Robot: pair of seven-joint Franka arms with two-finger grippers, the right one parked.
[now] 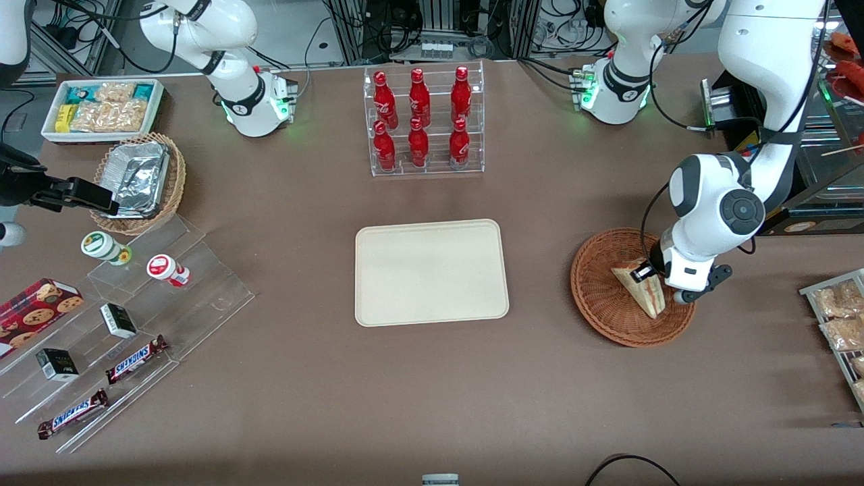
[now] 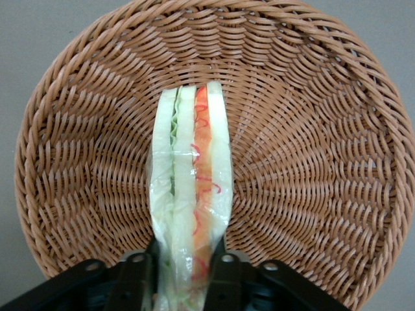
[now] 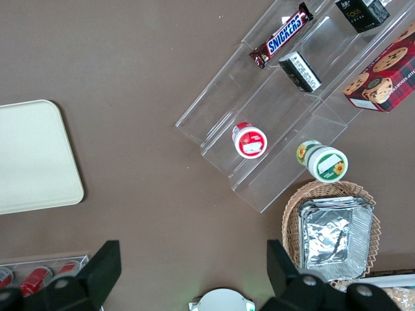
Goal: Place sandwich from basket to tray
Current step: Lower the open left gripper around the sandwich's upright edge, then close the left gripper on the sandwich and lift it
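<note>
The sandwich [image 1: 640, 289] is a clear-wrapped wedge of pale bread with red and green filling, in the reddish-brown wicker basket [image 1: 603, 312] toward the working arm's end of the table. My left gripper [image 1: 649, 273] is down in the basket, shut on the sandwich. In the left wrist view the black fingers [image 2: 227, 278] press both flat sides of the sandwich [image 2: 193, 168], which stands on edge over the basket's weave [image 2: 311, 162]. I cannot tell if it still touches the weave. The cream tray [image 1: 432, 271] lies bare at the table's middle, beside the basket.
A clear rack of red bottles [image 1: 422, 121] stands farther from the front camera than the tray. At the parked arm's end are a tan basket with foil containers [image 1: 138, 179], a white snack bin [image 1: 101, 108] and clear steps with snacks [image 1: 135, 317]. Snack packets [image 1: 837, 317] lie at the working arm's end.
</note>
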